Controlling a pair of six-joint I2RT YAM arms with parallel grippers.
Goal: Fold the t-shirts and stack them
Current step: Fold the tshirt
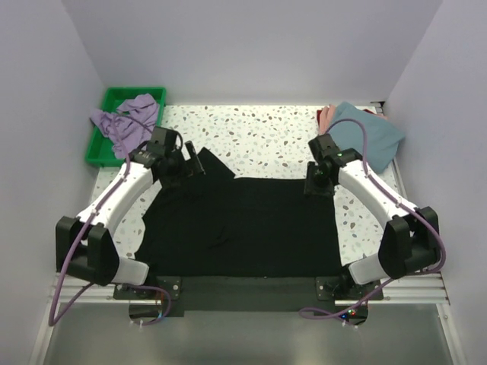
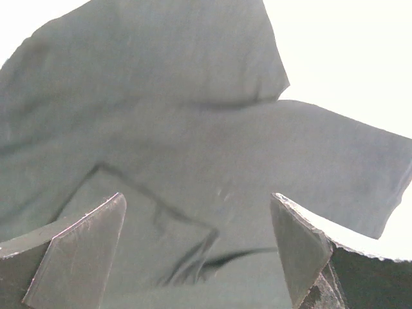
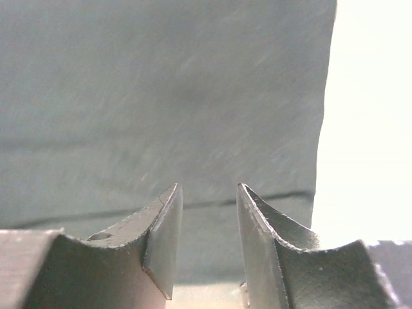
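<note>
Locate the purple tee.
Top view: the purple tee lies crumpled in the green tray at the table's far left corner, spilling over its left rim.

Counting now: 1 black tee (image 1: 243, 228) spread under both grippers. 1 lavender tee (image 1: 125, 122) out beyond my left gripper (image 1: 195, 158), lying in 1 green tray (image 1: 133, 91). Beyond my right gripper (image 1: 318, 186) I make out 1 teal-blue tee (image 1: 373, 137), with slivers of 1 pink tee (image 1: 327, 114) and 1 dark red tee (image 1: 319, 116). That's 5 tees, 2 grippers, 1 table (image 1: 266, 129).
</note>
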